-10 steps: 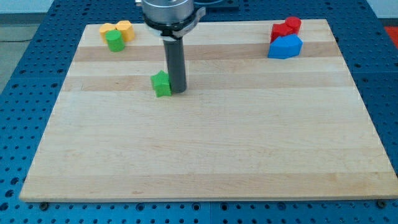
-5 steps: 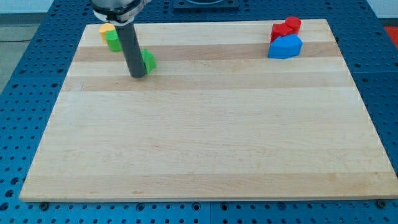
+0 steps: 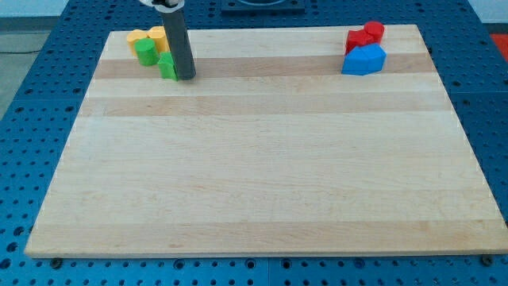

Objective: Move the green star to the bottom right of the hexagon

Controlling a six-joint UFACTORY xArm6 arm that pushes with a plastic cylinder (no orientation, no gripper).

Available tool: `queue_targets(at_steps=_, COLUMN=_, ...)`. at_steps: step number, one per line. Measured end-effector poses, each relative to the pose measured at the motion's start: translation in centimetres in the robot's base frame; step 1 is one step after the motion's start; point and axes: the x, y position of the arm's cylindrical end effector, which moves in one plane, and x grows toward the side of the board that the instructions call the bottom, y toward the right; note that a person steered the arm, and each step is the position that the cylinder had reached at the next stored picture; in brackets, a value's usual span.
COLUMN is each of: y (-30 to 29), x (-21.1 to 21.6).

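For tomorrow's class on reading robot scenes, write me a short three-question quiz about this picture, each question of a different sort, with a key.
1. True or false: the tip is at the right side of the green star.
2. Which block lies just below the red block at the view's top right? A. yellow B. blue C. green
3. Fill in: at the view's top left, a second green block lies beside two ____ blocks.

Key
1. True; tip and star look to be touching.
2. B, the blue block.
3. yellow
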Motion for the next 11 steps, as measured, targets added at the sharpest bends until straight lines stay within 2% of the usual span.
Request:
queue_targets(at_steps=2, y=0.0, x=0.0)
queue_targets(at_steps=3, y=-1.3, x=3.5)
queue_targets(at_steps=4, y=-4.9, x=3.8)
queue_targets(at_steps=8, y=-1.6, x=-0.9)
queue_targets(at_steps=11, y=-1.2, x=-2.5)
